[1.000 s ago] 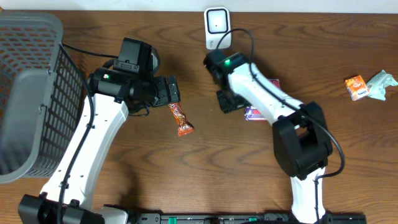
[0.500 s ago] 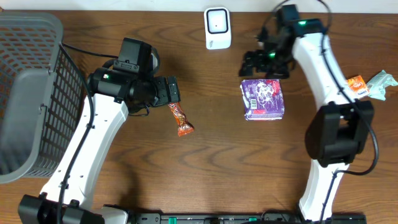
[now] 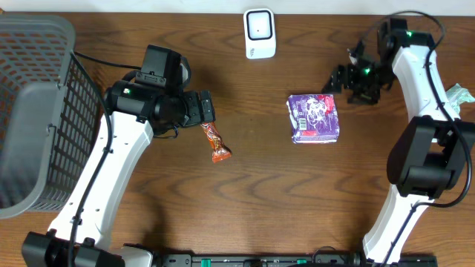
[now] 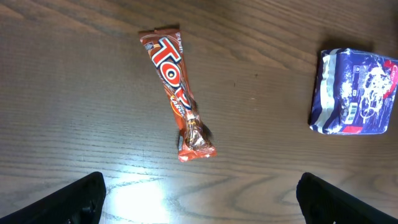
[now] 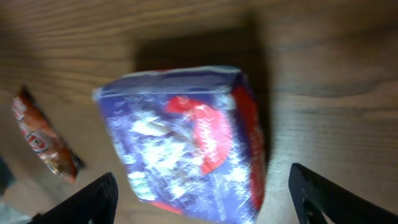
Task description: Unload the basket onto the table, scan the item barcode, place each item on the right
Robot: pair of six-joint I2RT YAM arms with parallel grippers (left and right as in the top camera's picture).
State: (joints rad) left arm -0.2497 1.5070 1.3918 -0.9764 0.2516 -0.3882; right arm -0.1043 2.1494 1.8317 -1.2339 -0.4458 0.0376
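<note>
Left gripper [image 3: 208, 111], seen from overhead, hangs with its jaws spread over the far end of the long orange candy bar [image 3: 215, 142]. I see the right gripper [image 3: 343, 78], also spread and holding nothing, off to the upper right of the squarish purple foil packet [image 3: 315, 117]. That packet lies flat on the wooden table [image 3: 260, 208], well apart from the small white scanner [image 3: 260, 33] at the far edge. At far left the grey mesh basket [image 3: 37, 111] shows nothing inside, as far as I can see.

From the left wrist, the left gripper [image 4: 199, 199] stands wide and the orange candy bar [image 4: 180, 93] lies slanted beyond it. My worry is that a crinkly, thin wrapper could slip or twist when pinched.

From the right wrist, the right gripper [image 5: 214, 196] is wide and the purple foil packet [image 5: 186, 143] lies skewed beneath it, blurred. Seen from overhead, its barcode sits on top, towards the left edge. A grab across a corner could tip it, or leave the code facing away from the scanner.
</note>
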